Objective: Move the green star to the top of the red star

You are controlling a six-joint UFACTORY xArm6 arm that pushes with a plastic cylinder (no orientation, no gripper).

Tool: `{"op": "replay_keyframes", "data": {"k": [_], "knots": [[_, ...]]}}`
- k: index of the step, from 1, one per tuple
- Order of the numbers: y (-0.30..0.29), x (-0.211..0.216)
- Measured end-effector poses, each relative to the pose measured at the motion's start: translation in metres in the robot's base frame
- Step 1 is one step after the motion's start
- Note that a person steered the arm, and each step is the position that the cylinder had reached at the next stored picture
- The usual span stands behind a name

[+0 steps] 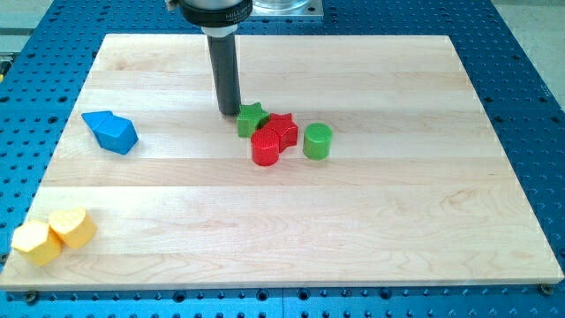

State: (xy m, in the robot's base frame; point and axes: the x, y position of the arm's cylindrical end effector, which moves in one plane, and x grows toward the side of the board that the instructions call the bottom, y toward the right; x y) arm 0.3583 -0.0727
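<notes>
Green and star-shaped, the small block [252, 118] already touches the upper-left side of the red star block [282, 130], so with my tip [229, 112], a bare rod holding nothing, just left of it, I judge only a nudge rightward remains.

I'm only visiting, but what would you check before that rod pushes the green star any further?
1. My tip is visible, at the view's left of the green star: ok.
2. Tip touching the star: cannot tell.
3. Green star at the view's top of the red star: not ok, it sits upper left.
4. Red cylinder crowds the red star: not ok.
5. Green cylinder away from the push path: ok.
</notes>
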Motion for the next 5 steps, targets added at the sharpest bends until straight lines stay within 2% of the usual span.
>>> {"op": "replay_keyframes", "data": {"k": [2,4,5], "knots": [[-0.014,0.001],[-0.015,0.054],[-0.01,0.054]]}}
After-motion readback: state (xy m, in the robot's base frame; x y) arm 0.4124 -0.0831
